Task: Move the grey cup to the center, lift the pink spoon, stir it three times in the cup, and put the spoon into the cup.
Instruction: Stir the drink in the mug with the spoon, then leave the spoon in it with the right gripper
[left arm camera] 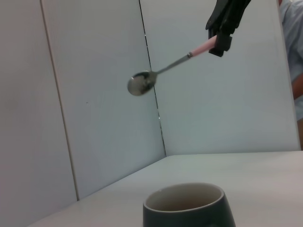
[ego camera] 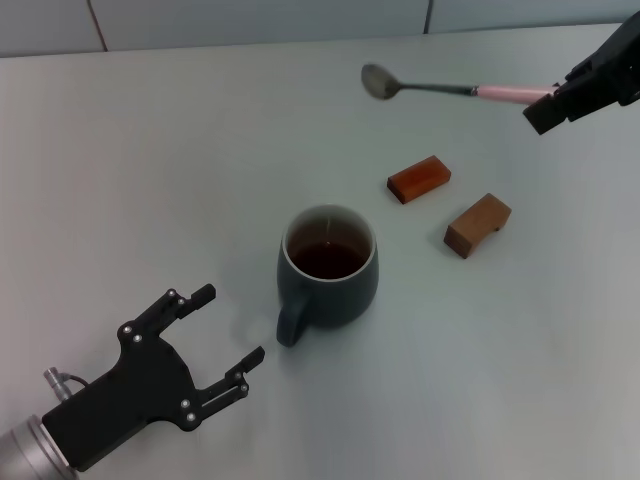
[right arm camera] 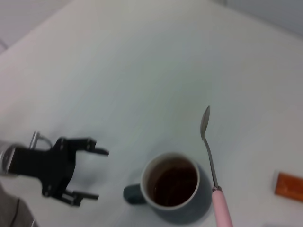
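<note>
Pink spoon in right gripper

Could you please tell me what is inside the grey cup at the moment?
The grey cup holds dark brown liquid below its pale inner wall. Nothing else shows in it; the pink spoon hangs in the air in the right claw. The liquid hides the cup's bottom.
</note>
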Tool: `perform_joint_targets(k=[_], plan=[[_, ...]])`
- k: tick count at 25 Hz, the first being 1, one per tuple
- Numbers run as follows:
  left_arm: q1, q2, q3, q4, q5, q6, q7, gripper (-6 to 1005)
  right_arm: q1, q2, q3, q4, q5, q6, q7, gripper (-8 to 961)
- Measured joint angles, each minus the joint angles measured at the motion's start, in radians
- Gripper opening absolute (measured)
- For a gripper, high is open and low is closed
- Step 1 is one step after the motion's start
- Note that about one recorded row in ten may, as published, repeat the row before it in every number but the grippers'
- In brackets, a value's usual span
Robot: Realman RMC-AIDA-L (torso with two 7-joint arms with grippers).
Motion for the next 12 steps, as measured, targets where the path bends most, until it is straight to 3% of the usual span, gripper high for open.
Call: perform_joint_targets(k=[5, 8, 9, 10, 11, 12], plan=[[-0.002, 0.0, 0.0, -0.002, 0.0, -0.001, -0.008, 802, 0.053, -0.032, -0.036, 0.111, 0.024, -0.002, 0.002, 111], [-0.003, 0.001, 0.0, -0.004, -0.001, -0.002, -0.013, 802, 0.103, -0.073, -0.074, 0.186, 0.053, -0.005, 0.006, 111], [-0.002, 0.001, 0.0, -0.005, -0.001, -0.001, -0.019, 802, 0.144, -0.103, -0.093, 0.231, 0.059, -0.008, 0.009, 111], [-0.002, 0.001, 0.0, -0.005, -0.001, -0.001, -0.019, 802, 0.144, -0.103, -0.093, 0.231, 0.059, -0.008, 0.009, 111], [-0.001, 0.001, -0.001, -0.005, -0.001, -0.001, -0.022, 802, 0.192, -0.138, -0.118, 0.293, 0.069, -0.01, 0.011, 111], [0.0, 0.001, -0.001, -0.005, -0.001, -0.001, -0.024, 802, 0.192, -0.138, -0.118, 0.293, 0.069, -0.01, 0.011, 111]])
